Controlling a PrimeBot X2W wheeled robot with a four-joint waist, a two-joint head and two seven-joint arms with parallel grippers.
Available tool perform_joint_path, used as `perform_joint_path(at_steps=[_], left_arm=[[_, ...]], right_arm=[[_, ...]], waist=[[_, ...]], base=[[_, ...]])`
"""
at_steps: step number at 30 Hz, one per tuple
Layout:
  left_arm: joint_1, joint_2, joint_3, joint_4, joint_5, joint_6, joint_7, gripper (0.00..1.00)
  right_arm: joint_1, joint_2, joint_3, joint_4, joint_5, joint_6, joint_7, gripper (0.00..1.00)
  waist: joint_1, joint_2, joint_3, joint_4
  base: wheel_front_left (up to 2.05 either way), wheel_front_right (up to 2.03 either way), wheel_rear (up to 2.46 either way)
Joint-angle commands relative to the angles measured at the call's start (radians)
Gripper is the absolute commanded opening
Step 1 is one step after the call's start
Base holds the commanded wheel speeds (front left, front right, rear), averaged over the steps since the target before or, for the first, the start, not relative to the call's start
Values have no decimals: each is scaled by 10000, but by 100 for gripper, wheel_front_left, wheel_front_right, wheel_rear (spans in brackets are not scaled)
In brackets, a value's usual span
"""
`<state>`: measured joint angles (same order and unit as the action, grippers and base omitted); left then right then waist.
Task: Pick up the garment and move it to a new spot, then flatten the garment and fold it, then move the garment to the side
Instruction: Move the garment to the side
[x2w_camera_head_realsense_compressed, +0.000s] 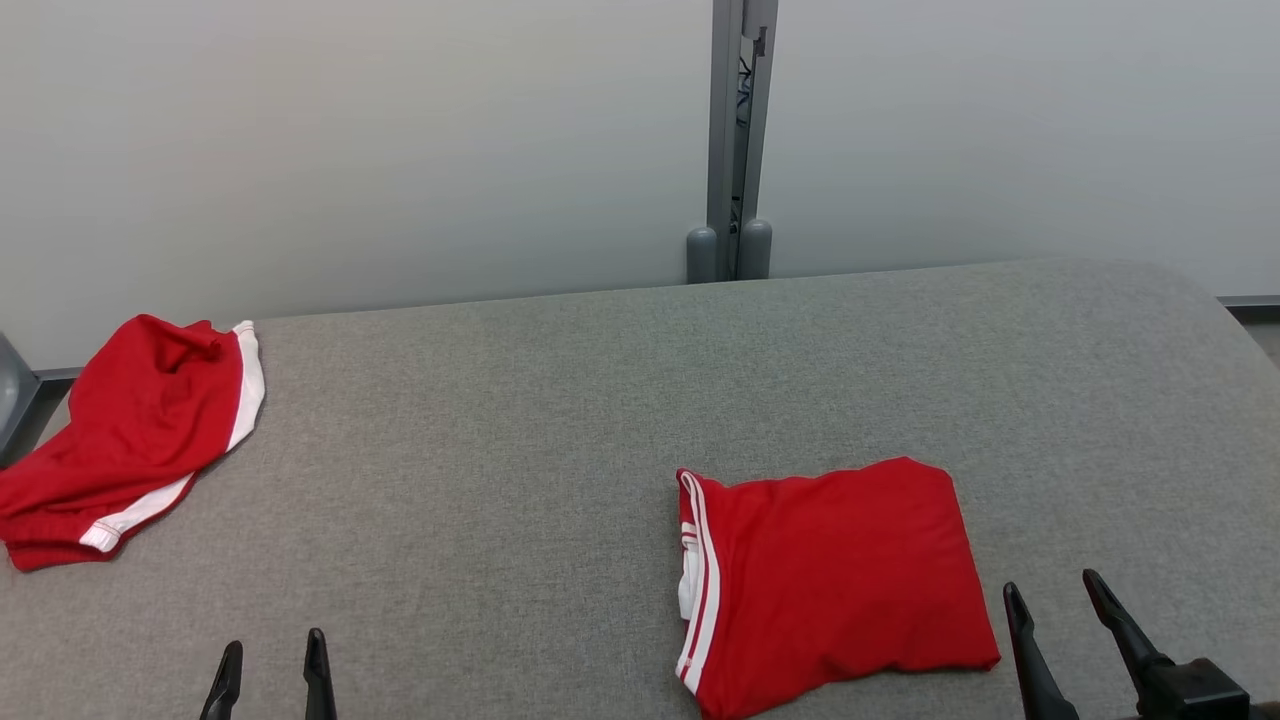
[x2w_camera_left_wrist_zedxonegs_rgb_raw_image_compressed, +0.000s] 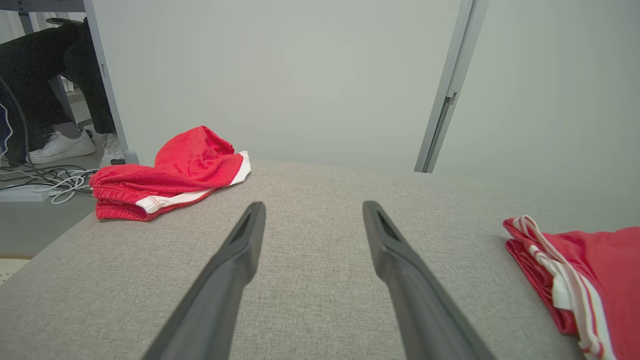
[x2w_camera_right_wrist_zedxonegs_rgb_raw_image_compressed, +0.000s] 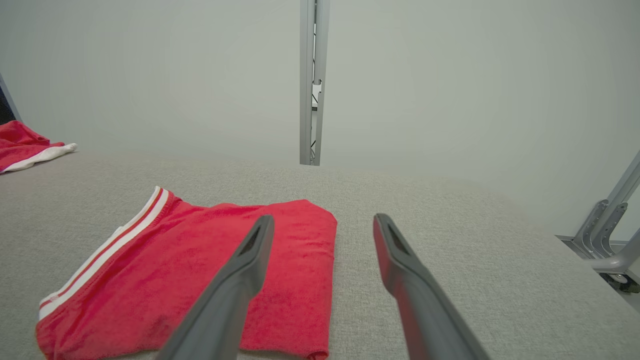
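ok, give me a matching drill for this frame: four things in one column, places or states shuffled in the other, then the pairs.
Things:
1 folded garment
2 crumpled garment
3 left gripper
4 post

Places or states:
A behind the table's far edge
B fingers apart, over bare table
C at the table's far left corner
D lying flat beside the right gripper

Pairs: 1-D, 2-C, 3-B, 4-A

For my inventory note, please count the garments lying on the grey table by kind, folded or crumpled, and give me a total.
Folded red garment: 1
Crumpled red garment: 1
Total: 2
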<state>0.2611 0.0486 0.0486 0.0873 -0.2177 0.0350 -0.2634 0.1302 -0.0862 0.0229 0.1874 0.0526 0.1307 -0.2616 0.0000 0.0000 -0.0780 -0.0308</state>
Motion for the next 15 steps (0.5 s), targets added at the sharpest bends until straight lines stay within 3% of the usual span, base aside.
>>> perform_joint_path(at_steps=[1,9,11,15], left_arm=[[65,38,35,-45,5,3,-14,100],[-158,38,-101,-108,26,-65,-14,100],[-269,38,-80,-131,81,-115,-14,100],[-740,40,-87,-138,275,-366,-14,100]], right_arm=[[-115,-45,4,-46,28,1,-48,100],[-912,-327,26,-247,958,1,56,100],[-1355,-601,247,29,1419,3,1037,100],[-2529,-1390,700,545,2713,1,4373,100]], waist=[[0,0,7,-31],[0,0,407,-108],[0,0,608,-109],[0,0,1492,56]], base=[[0,0,0],[0,0,0],[0,0,0],[0,0,0]])
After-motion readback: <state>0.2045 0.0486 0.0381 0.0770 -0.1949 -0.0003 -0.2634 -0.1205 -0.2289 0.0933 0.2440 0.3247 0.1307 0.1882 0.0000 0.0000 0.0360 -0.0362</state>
